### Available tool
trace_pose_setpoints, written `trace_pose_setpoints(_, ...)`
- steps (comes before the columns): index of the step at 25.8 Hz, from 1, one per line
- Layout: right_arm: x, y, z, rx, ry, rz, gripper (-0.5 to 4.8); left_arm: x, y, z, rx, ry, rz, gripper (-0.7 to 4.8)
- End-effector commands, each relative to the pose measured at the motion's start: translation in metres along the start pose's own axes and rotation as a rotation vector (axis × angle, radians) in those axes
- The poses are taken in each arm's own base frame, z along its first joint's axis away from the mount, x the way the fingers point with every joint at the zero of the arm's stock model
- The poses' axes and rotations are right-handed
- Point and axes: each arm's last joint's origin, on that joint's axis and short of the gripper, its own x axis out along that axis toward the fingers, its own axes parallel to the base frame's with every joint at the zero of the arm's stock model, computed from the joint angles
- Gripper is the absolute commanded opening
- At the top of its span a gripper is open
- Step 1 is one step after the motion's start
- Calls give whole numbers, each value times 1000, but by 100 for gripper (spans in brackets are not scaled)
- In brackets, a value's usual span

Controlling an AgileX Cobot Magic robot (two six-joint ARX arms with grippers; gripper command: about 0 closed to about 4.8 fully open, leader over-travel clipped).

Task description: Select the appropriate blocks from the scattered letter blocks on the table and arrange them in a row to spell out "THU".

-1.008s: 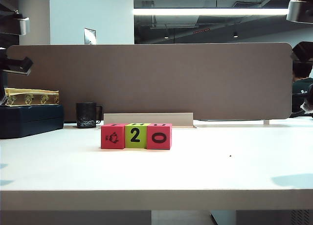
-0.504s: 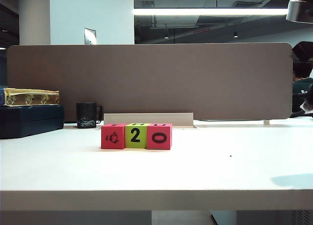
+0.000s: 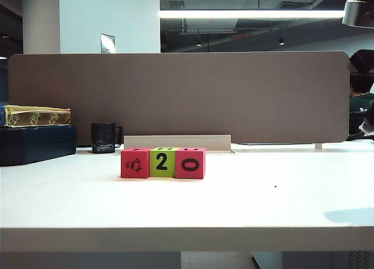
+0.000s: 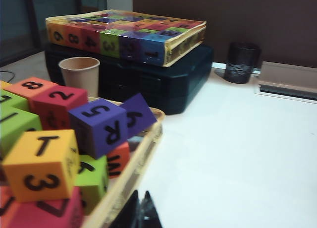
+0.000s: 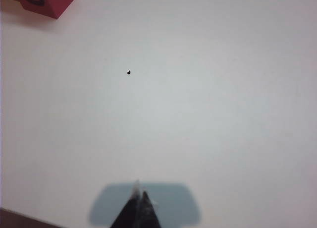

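My left tool (image 4: 140, 214) closed, empty, beside a tray of spare cubes (image 4: 74, 153). Right tool (image 5: 139, 208) closed, empty, over bare white counter (image 5: 208, 104). Farther ahead: pinkish-red, lime-green, pinkish-red foam letter blocks (image 3: 162, 162) touching in a row. Risk: any reach back nudges them crooked.

White desk (image 3: 280, 204) w/ 3 letter blocks (image 3: 163, 162) in a touching row near mid: red, green, red. Black mug (image 3: 104, 137) + dark case (image 3: 36, 144) at back left. Tiny dark speck (image 3: 275, 186) to the right.
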Motion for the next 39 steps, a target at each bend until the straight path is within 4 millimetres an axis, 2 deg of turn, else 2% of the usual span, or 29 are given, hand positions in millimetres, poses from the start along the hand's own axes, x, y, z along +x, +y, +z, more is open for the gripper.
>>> trace_pose_setpoints(1, -1, 0, 3, 6, -21, 4, -8, -1, -2, -6, 0, 1, -69, -5)
trace_pose_setpoints(4, -1, 0, 3, 5, -21, 3, -8, -1, -3, -14, 0, 26, -131, -5)
trace_pose_setpoints(13, -1, 0, 3, 6, -21, 3, -8, -1, -2, -28, -5, 142, -101, -5)
trace_pose_setpoints(31, -1, 0, 3, -3, -24, -10, -8, -2, -3, -28, -10, 151, -130, -5)
trace_pose_setpoints(34, -4, -12, 6, -101, -75, -155, -8, -2, -3, -28, -10, 151, -130, -5)
trace_pose_setpoints(35, -4, -18, 8, -58, -127, -206, -8, -2, -3, -28, -10, 151, -130, -5)
trace_pose_setpoints(37, -11, -42, 12, 161, -294, -298, -8, -2, -3, -28, -9, 151, -127, -5)
trace_pose_setpoints(39, -21, -63, 7, 329, -430, -374, -8, -2, -3, -28, -9, 150, -127, -5)
